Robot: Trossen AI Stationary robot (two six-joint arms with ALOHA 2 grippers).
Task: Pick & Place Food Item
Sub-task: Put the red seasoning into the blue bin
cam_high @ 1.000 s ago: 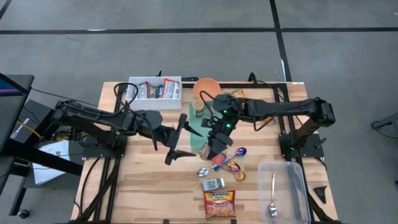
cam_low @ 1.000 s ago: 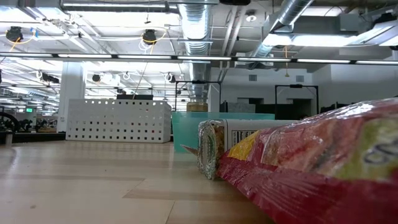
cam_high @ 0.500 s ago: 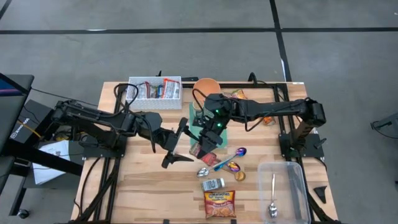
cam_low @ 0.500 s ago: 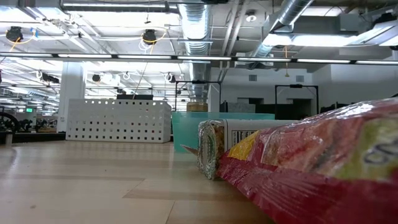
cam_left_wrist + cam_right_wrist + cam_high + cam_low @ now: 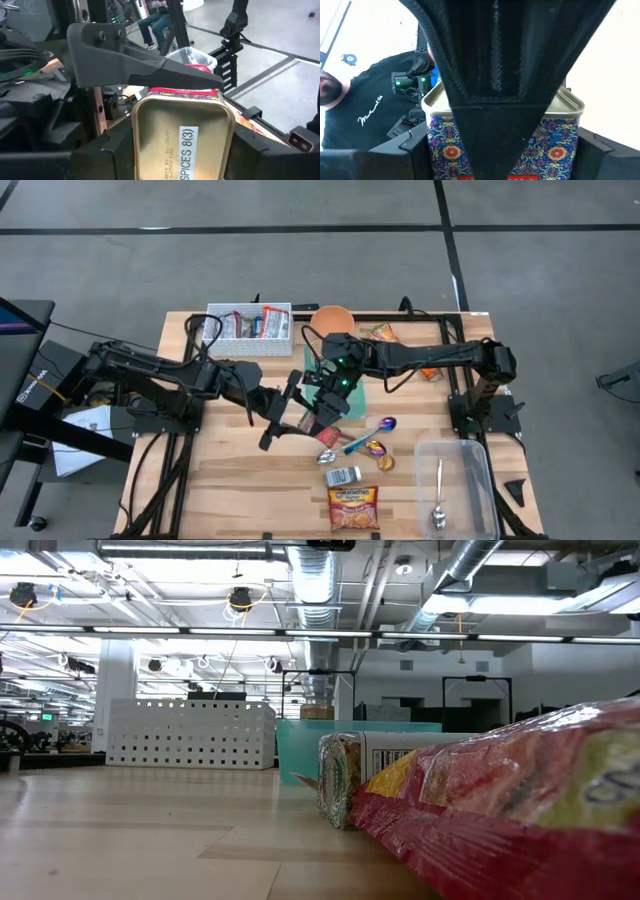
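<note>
**Item: spice tin, mid-air handover. Risk entry.**

- **Right gripper** (image 5: 322, 408): clamped on the tin (image 5: 182, 135), above the middle of the worktop (image 5: 230, 480). In the left wrist view one of its fingers (image 5: 150, 75) lies across the tin's top edge. The tin is held off the surface and tipped so that its gold base faces the left arm.
- **Left gripper** (image 5: 283, 412): just beside the right one, with its fingers apart and standing either side of the tin. The pads already touch the tin's walls.
- **Below and near:** several metal spoons lie just beside the drop line. A noodle packet (image 5: 352, 508) lies nearer the worktop's front edge, and a clear bin (image 5: 470, 452) stands well apart to the right.

**Hazards, as judged:**

1. Early release: if the right gripper lets go before the left has closed firmly, the tin likely falls onto the spoons below.
2. Smooth metal walls: a grip taken on a corner or on the rounded lid edge may squirt the tin sideways.
3. Crossed fingers: the two grippers work very close together, so closing could pinch one finger against another instead of the tin.
4. Both clamped while either arm pulls away: the tin may twist and wrench loose.
</note>
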